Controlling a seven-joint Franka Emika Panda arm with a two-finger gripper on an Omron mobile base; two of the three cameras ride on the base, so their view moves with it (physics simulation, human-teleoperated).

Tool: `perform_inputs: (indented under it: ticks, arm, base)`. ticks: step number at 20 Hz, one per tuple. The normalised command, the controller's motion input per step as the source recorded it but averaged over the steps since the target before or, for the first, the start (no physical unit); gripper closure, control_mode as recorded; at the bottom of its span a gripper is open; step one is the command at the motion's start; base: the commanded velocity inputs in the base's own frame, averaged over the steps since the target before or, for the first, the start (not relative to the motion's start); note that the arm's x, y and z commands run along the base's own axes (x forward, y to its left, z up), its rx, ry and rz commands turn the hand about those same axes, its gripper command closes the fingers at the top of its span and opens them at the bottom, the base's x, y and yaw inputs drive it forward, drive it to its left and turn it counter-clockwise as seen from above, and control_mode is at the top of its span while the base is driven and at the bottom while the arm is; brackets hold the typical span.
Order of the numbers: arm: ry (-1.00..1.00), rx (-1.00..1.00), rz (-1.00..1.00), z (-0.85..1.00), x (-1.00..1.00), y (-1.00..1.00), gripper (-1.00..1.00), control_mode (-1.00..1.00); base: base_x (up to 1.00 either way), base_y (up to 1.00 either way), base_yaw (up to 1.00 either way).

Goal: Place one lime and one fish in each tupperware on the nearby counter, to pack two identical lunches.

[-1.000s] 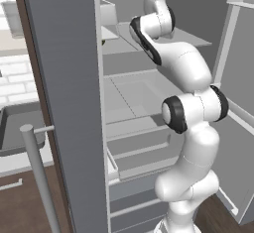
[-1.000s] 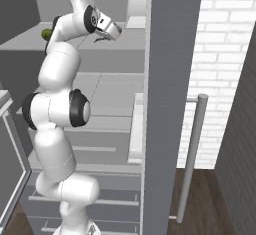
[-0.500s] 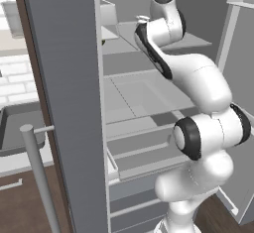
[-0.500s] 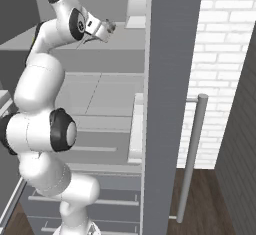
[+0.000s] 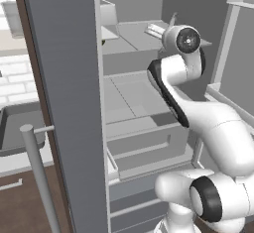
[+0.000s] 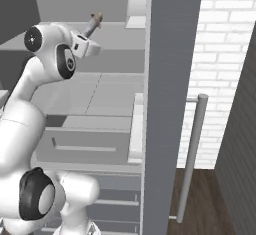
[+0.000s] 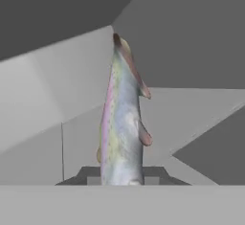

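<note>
My gripper (image 7: pixel 122 177) is shut on a silvery grey fish (image 7: pixel 122 123) with pinkish fins, which stands straight up from between the dark fingertips (image 7: pixel 91 175). From the right base the fish (image 6: pixel 94 21) pokes up and away from the gripper (image 6: pixel 88 32), above the fridge's top shelf (image 6: pixel 115 36). From the left base its tail (image 5: pixel 172 19) shows just behind my wrist. A sliver of dark green lime (image 5: pixel 102 42) peeks past the door's edge on that shelf. The tupperware is out of view.
I face an open fridge with grey shelves (image 5: pixel 134 90) and drawers (image 6: pixel 85 146). A white box (image 6: pixel 136 1) sits on the inside of the door. The grey door (image 5: pixel 69 103) with its bar handle (image 5: pixel 37 177) stands left; a dark grey basin (image 5: pixel 20 128) sits in the counter (image 5: pixel 20 161).
The arm has swung its elbow across and drawn the hand back from the top shelf, the fish coming with it. The jaws stay shut on the fish.
</note>
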Motion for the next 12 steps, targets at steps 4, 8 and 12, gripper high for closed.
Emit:
perform_inputs:
  ticks: [4,8,12]
  arm:
    - [-0.23,0.0,0.07,0.05,-1.0,0.08,1.0,-1.0]
    - [-0.01,-0.02,0.03,0.21,-1.0,0.13,1.0,-1.0]
    - [0.18,-0.1,0.04,0.04,-1.0,0.2,1.0,-1.0]
  base:
    - [0.0,0.0,0.0]
    - [0.0,0.0,0.0]
    - [0.0,0.0,0.0]
